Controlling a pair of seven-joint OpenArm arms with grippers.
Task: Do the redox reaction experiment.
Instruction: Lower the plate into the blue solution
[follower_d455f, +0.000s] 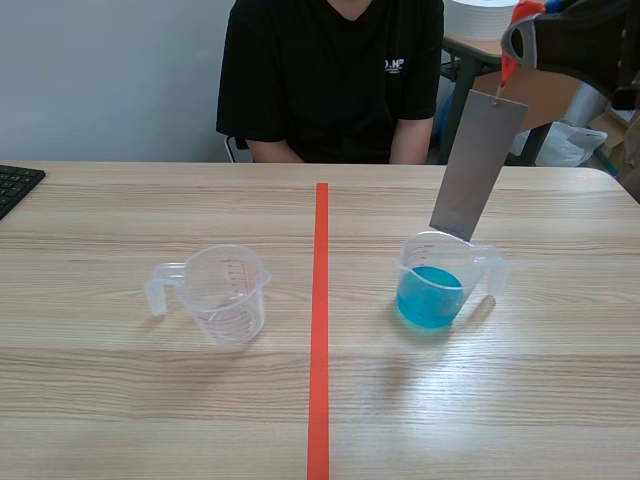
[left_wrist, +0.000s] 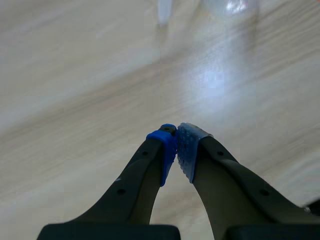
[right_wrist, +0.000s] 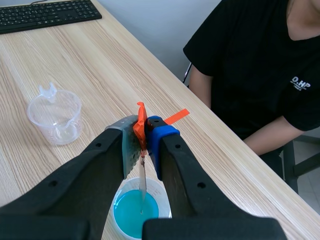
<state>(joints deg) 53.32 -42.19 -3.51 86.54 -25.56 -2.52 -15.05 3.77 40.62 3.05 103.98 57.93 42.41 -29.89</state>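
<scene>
A grey metal plate (follower_d455f: 478, 165) hangs upright from an orange tab (right_wrist: 141, 125), and my right gripper (right_wrist: 144, 135) is shut on that tab. High at the table's right side, the right gripper (follower_d455f: 512, 45) holds the plate over a clear cup of blue liquid (follower_d455f: 435, 290). The plate's lower end sits at the cup's rim; I cannot tell if it touches the liquid. Seen edge-on, the plate (right_wrist: 143, 182) points down into the blue cup (right_wrist: 136, 212). An empty clear cup (follower_d455f: 225, 295) stands left of the red tape line. My left gripper (left_wrist: 176, 145) is shut on nothing above bare table.
A person in a black shirt (follower_d455f: 335, 75) sits across the table, arms near the far edge. A black keyboard (follower_d455f: 15, 185) lies at the table's left edge. The empty cup (left_wrist: 230, 5) shows blurred ahead of the left gripper. The left arm is outside the scene view.
</scene>
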